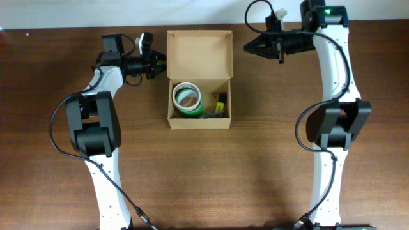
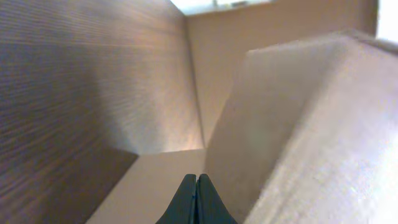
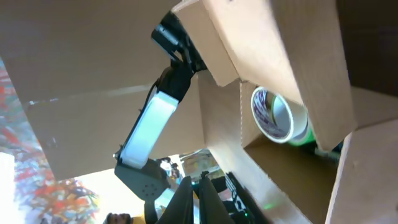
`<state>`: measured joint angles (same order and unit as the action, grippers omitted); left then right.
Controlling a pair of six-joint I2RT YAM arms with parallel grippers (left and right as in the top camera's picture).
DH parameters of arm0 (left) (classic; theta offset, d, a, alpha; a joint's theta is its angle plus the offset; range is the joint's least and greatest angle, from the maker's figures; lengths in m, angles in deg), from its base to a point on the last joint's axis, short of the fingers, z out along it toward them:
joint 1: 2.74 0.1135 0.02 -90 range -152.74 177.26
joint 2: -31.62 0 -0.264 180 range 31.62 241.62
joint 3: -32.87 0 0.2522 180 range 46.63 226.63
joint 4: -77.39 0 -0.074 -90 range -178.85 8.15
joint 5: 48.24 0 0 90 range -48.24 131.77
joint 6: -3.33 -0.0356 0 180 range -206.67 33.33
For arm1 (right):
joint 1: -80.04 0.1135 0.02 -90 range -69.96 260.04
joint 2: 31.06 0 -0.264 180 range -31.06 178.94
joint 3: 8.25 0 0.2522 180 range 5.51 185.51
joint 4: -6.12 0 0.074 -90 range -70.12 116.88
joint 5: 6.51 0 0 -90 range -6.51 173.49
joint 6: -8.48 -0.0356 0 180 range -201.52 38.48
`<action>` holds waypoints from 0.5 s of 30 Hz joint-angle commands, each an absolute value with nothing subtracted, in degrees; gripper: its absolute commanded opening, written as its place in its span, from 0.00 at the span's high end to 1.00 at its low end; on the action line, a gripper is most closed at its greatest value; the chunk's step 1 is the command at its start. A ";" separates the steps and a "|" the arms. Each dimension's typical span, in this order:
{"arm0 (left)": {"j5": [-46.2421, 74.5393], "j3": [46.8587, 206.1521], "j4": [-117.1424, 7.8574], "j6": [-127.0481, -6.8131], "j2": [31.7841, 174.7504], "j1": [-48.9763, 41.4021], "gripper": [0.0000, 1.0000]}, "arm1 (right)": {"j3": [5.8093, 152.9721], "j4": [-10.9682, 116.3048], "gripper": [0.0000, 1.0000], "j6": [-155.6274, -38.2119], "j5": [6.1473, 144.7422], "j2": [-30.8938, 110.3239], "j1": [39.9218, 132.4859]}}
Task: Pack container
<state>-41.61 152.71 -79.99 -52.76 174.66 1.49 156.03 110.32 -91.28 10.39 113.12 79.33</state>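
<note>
Box [image 1: 199,121] at centre of table [image 1: 255,172], lid [image 1: 199,54] open, tape roll [image 1: 186,97] inside. Left gripper [image 1: 158,64] clenched, empty, just beside lid left edge. Right gripper [image 1: 250,46] clenched, empty, near right edge. Risk: one-sided push can skew box or bend lid instead of closing it.

A dark brown, wood-grain worktop [image 1: 255,172] fills the overhead view. A pale strip [image 1: 77,11] runs beyond its far edge. Lighting is bright and even.
</note>
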 commanded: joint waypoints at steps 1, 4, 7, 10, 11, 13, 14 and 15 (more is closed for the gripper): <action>-48.41 152.86 -81.97 -51.10 175.45 0.88 0.98 | 157.04 114.21 0.96 -86.38 17.14 107.55 79.35; -48.41 152.86 -82.04 -51.10 175.45 0.38 0.98 | 157.02 117.22 0.96 -84.24 21.47 105.67 79.37; -48.41 152.86 -82.26 -51.12 175.45 -0.52 0.98 | 157.04 117.20 0.96 -84.24 22.76 103.31 79.42; -48.43 152.86 -82.24 -51.12 175.45 -1.90 0.98 | 157.04 117.20 0.96 -84.29 23.41 101.32 79.35; -48.43 152.86 -82.22 -51.12 175.45 -2.92 0.98 | 157.04 117.20 0.96 -84.31 24.42 100.16 79.31; -48.43 152.86 -82.22 -51.10 175.43 -4.06 0.98 | 157.04 117.20 0.96 -84.61 25.53 98.85 79.13; -48.43 152.86 -82.19 -51.07 175.41 -4.54 0.98 | 157.04 117.20 0.96 -84.90 26.19 98.41 79.09; -48.43 152.86 -82.19 -51.07 175.41 -4.89 0.98 | 157.04 117.20 0.96 -84.94 27.00 97.84 78.91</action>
